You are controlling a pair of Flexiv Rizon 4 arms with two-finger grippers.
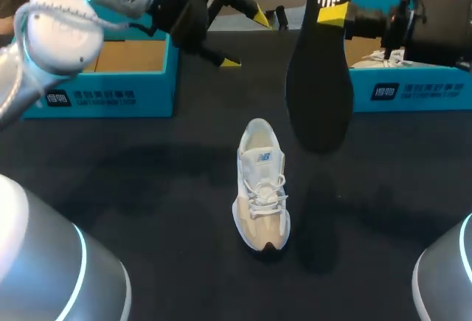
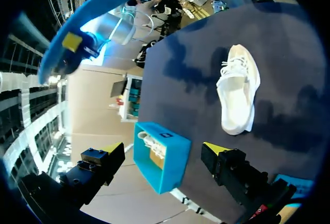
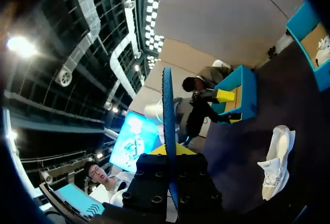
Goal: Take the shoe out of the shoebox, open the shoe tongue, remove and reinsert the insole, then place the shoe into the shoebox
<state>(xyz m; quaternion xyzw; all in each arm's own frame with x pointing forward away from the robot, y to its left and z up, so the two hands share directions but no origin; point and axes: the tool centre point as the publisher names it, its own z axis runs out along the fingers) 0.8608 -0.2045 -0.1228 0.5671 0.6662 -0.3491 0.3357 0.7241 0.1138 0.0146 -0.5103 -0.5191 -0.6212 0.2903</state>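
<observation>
Dark tabletop (image 1: 147,188) holds a white sneaker (image 1: 262,184) near its middle. Right gripper (image 1: 339,15) clamps the black insole (image 1: 318,92) aloft; left gripper (image 1: 245,40) hovers by a blue shoebox (image 1: 103,96), jaws apart.

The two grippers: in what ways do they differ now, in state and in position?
The left gripper is open and holds nothing; the right gripper is shut on the insole, which hangs down from it. The left gripper is by the left shoebox, the right gripper by the right shoebox. Both have yellow tips, and neither touches the shoe on the table.
</observation>
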